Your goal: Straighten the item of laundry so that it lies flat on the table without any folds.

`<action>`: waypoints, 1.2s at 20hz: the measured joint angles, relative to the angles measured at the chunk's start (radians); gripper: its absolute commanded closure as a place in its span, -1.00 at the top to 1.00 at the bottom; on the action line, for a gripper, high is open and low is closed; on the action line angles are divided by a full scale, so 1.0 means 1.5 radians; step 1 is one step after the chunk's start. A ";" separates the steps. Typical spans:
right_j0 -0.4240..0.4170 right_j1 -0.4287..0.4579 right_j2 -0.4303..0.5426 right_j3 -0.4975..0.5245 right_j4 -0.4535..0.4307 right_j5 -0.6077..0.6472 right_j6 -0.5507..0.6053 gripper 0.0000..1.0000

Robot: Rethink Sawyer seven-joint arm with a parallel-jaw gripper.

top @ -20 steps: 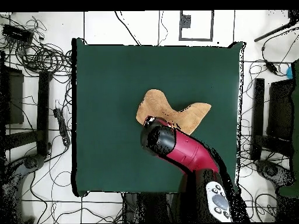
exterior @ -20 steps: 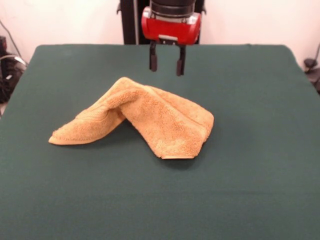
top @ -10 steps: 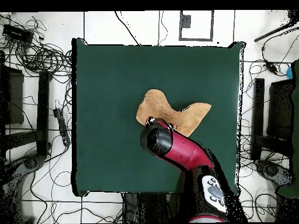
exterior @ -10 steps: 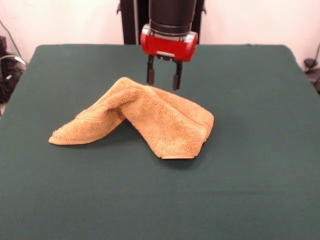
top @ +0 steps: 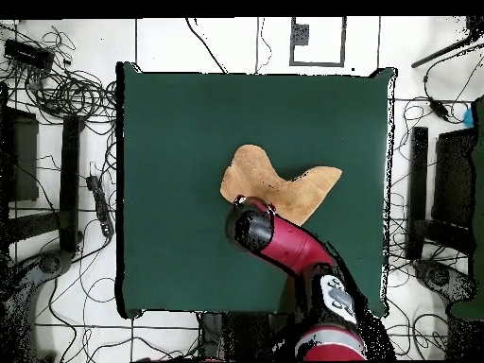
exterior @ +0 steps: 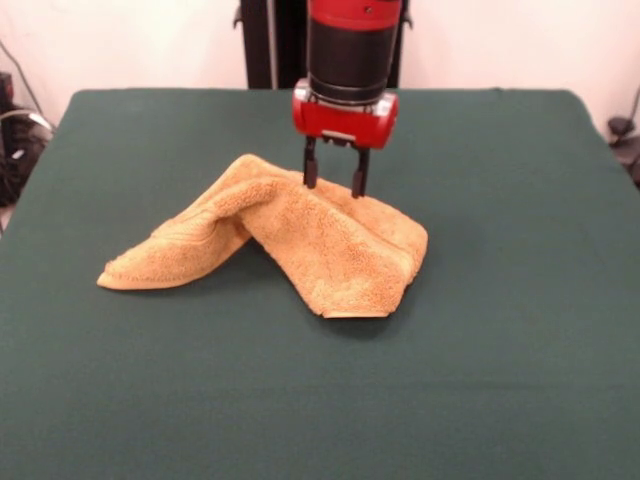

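The mustard terry towel (exterior: 300,235) lies folded and humped in the middle of the dark green table (exterior: 500,360). One flap runs out to the left, a thicker folded part lies to the right. It also shows in the overhead view (top: 274,181). My gripper (exterior: 335,184) points straight down with its two black fingers apart, their tips at the towel's far upper edge, nothing held between them. In the overhead view the red arm (top: 284,241) covers the gripper and the towel's near edge.
Cables and stands (top: 66,95) lie on the floor round the table in the overhead view. The black pedestal (exterior: 270,40) stands behind the table's far edge.
My gripper has come down and slightly away from the camera, to the towel's far edge. The towel has not moved.
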 measured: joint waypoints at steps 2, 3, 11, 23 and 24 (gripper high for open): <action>-0.002 0.003 0.006 0.001 0.000 0.000 0.000 1.00; -0.004 0.005 0.010 0.001 0.000 0.000 0.000 1.00; -0.031 0.017 0.051 0.001 -0.010 0.000 0.000 1.00; -0.058 0.055 0.089 -0.001 -0.056 -0.071 0.000 1.00; -0.060 0.055 0.092 -0.001 -0.065 -0.079 0.000 1.00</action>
